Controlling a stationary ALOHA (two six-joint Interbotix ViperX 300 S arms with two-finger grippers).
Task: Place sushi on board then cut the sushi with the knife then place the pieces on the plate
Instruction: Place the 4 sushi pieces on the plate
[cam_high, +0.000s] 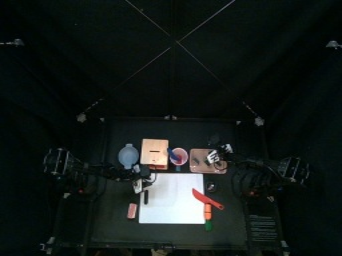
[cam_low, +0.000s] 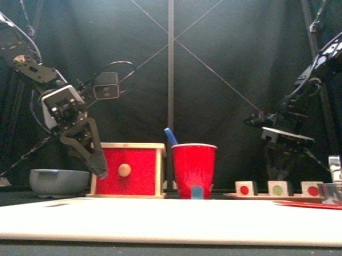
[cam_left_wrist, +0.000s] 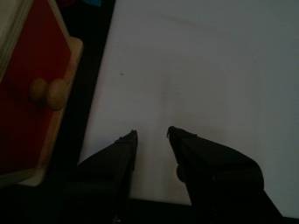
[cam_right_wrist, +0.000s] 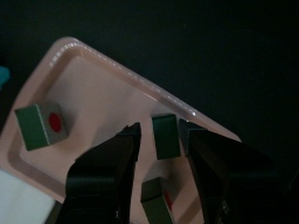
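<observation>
Three dark green sushi pieces with red or green centres stand in a row on the pink plate at the back right. My right gripper hangs open just over the plate, its jaws on either side of one sushi piece; another piece stands apart from it. My left gripper hovers over the left part of the white board, jaws slightly open with nothing between them. The red knife lies on the board's right side. The blue knife stands in the red cup.
The wooden box with the red drawer front stands behind the board, close to the left gripper. The blue-grey bowl is at the back left. A small pink toy lies left of the board, a small green thing at its front right.
</observation>
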